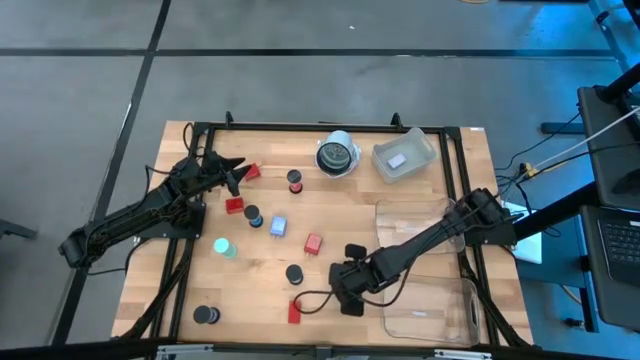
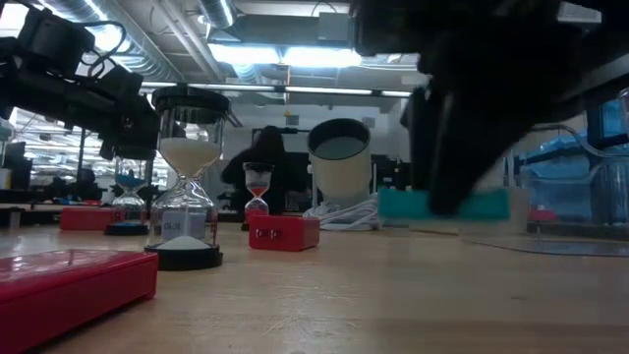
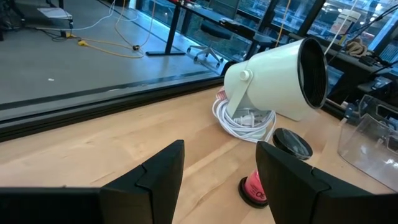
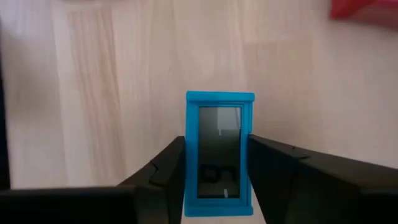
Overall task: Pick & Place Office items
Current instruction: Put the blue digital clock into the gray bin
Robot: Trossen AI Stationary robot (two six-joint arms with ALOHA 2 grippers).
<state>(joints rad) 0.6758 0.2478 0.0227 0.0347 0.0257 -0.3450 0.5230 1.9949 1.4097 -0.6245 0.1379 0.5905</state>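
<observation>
the right pincer [image 4: 214,180] clamps a blue rectangle [image 4: 219,149], seemingly just above the table [image 4: 112,93]; the left pincer [image 3: 217,180] gapes.

Both arms are black and jointed, ending in broad, flat-faced matte black fingers [image 3: 163,180].

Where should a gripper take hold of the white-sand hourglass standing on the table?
Grip the hourglass at the narrow waist of its glass, coming in level from the side. It stands upright on a dark round base under a dark cap, so a gripper closing at the waist sits between the two bulbs and is less likely to slip or tip it.
</observation>
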